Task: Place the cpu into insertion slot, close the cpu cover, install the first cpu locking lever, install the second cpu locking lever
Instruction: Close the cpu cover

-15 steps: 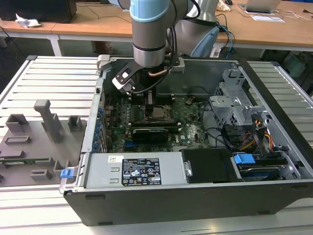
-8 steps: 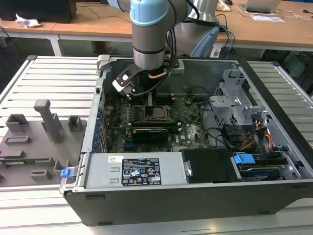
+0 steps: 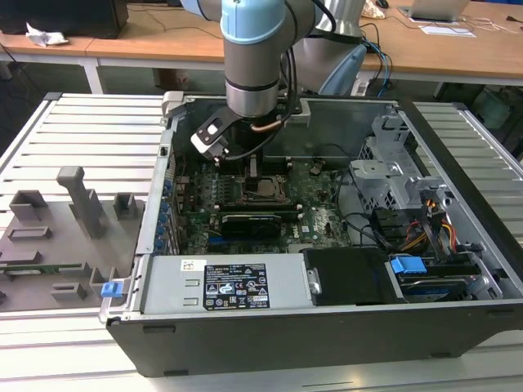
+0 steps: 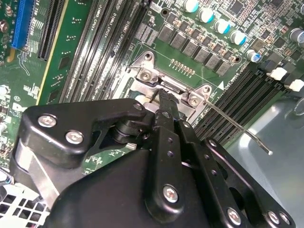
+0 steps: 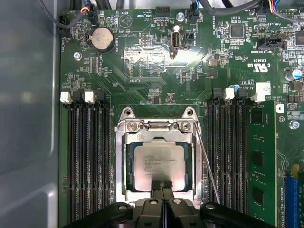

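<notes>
The gripper [image 5: 161, 185], closed tight on nothing, sits at the edge of the chip [image 5: 159, 165] (seated in its socket [image 5: 126, 124], cover [image 5: 159, 137] down) near the board's [image 5: 142, 61] middle.

The arm [image 3: 253, 57] hung straight down from twelve o'clock in the exterior view, wrist vertical, its wrist bracket [image 3: 208, 135] jutting toward eight o'clock. The gripper [image 5: 161, 184] pointed down, fingertips pressed together.

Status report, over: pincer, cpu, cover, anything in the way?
Pincer shut, tips at the cpu cover edge. The cpu seated in the insertion slot, cover down. One lever rod free beside it.
</notes>
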